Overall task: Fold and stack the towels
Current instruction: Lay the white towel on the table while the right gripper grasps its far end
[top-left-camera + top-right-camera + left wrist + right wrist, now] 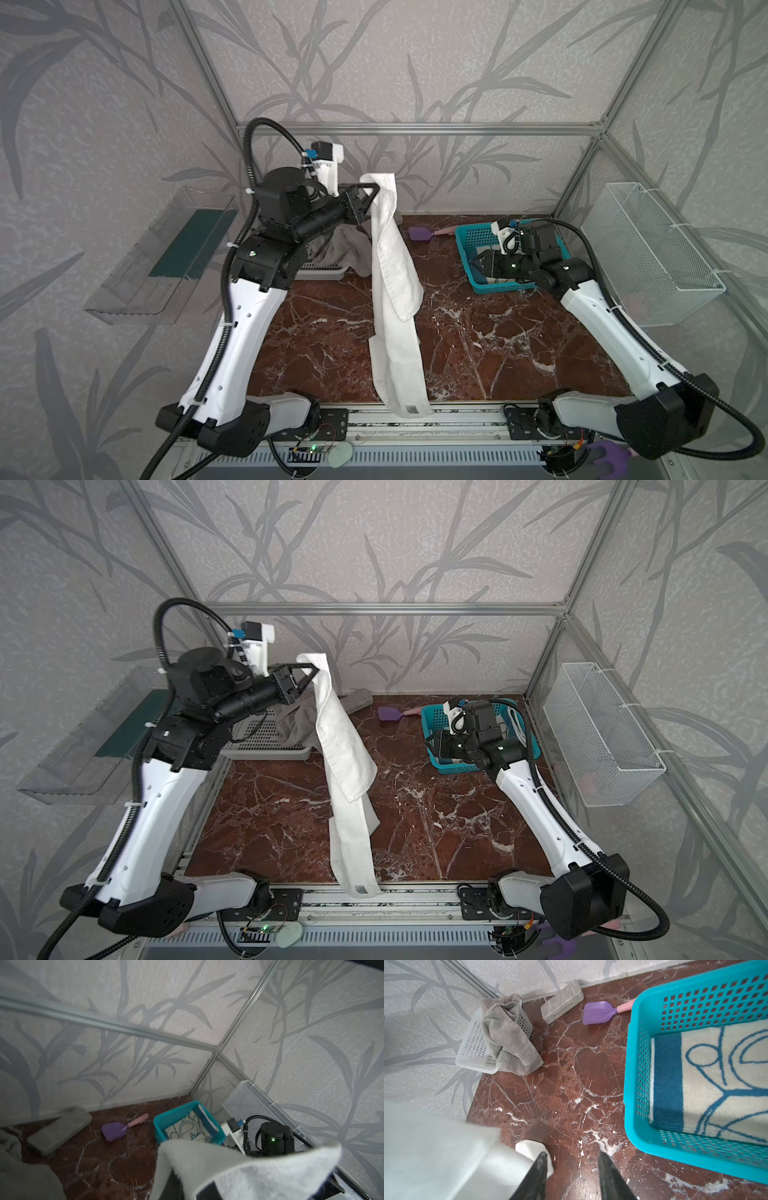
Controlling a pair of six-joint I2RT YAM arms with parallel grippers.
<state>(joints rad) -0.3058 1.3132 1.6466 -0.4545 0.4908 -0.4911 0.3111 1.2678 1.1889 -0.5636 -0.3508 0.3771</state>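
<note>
Long white terry towel (395,270) is hanging off left gripper (369,201), whose grip I cannot tell; right gripper (572,1169) is hovering, jaws apart, empty.

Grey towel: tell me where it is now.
In both top views the grey towel lies back left, draped over the white basket rim onto the table, just left of the hanging white towel.

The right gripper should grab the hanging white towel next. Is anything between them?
Nothing visible does. Only bare table lies between the open right gripper and the white towel; the blue basket sits beside that gripper.
</note>
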